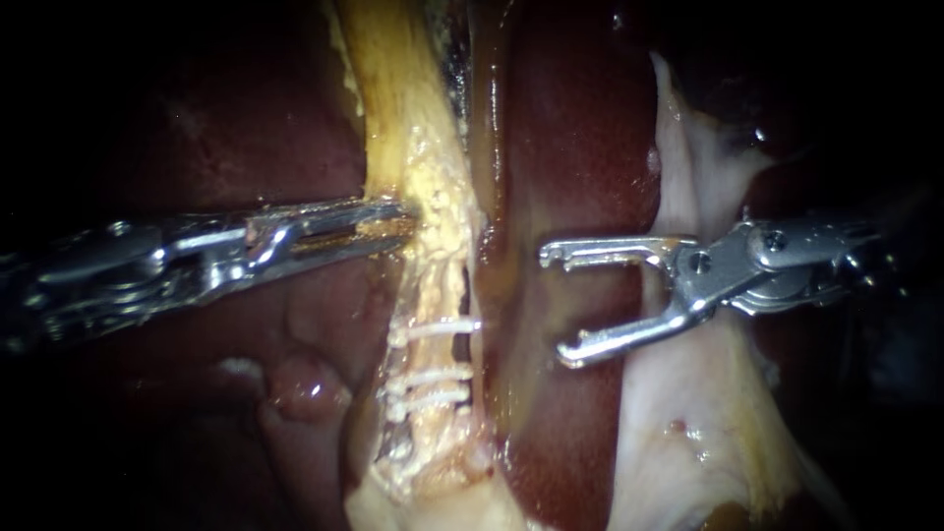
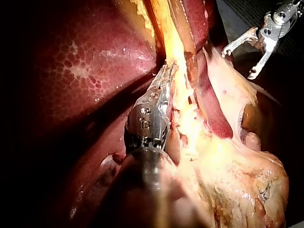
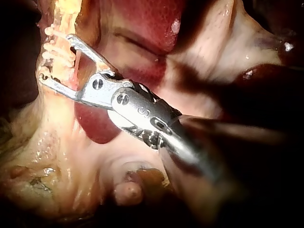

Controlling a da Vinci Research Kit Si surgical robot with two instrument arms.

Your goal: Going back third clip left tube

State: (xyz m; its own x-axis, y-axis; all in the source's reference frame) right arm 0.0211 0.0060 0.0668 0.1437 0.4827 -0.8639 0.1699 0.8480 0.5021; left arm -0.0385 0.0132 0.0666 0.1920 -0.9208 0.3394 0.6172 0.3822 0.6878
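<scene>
On the left of the endoscope view, my left instrument (image 1: 408,218) reaches in level. Its slim steel jaws are closed on the near edge of the yellow, fat-crusted left tube (image 1: 423,177), and a sliver of yellow tissue shows between them. The left wrist view shows the same grip: the jaws (image 2: 167,71) lie along the yellow strand and pinch it where it passes beside the dark red, mottled liver (image 2: 85,61).

Below that grip, three thin white clips (image 1: 433,377) cross the left tube. One sits alone, higher up. The other two lie close together under it.

My right instrument (image 1: 556,305) comes in from the right with its hooked steel jaws spread wide and holding nothing. Both tips point toward the clipped stretch of the tube but stand apart from it, over the smooth dark red liver (image 1: 580,147). A brownish strand (image 1: 487,197) runs between the tips and the tube. Pale whitish tissue (image 1: 688,197) lies behind the hinge.

In the right wrist view the open jaws (image 3: 56,58) frame the white clips (image 3: 52,50) ahead of them. I cannot tell from that view whether the tips touch the tube.
</scene>
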